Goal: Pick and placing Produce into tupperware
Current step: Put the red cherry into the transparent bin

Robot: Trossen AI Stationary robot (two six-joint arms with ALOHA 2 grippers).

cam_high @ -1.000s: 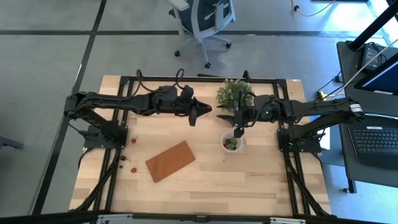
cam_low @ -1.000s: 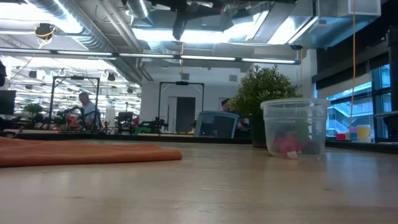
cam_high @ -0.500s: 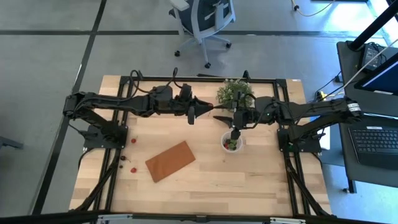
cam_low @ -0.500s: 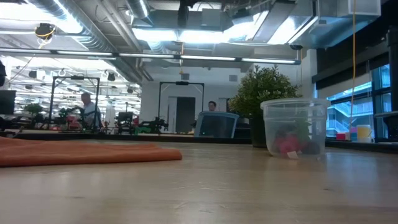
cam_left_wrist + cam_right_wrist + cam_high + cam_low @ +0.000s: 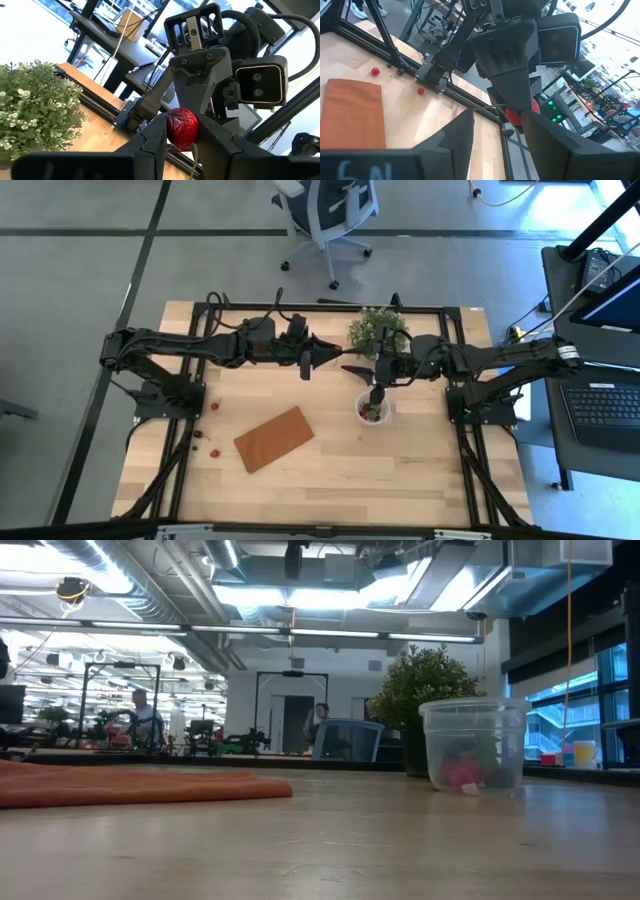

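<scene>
Left gripper (image 5: 181, 137) hung mid-air by the plant (image 5: 376, 330), fingers clamped on a red strawberry piece (image 5: 181, 128); right gripper (image 5: 350, 370) faced it, fingers parted, holding nothing; tupperware (image 5: 373, 409) below, fruit inside; two loose berries (image 5: 213, 406) beside the brown cloth (image 5: 274, 438).

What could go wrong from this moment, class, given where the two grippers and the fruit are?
The left gripper pinches a red strawberry piece in the air, facing the open right gripper: a misjudged handover could drop it onto the table. The tupperware sits close to the potted plant, which an arm might brush.
</scene>
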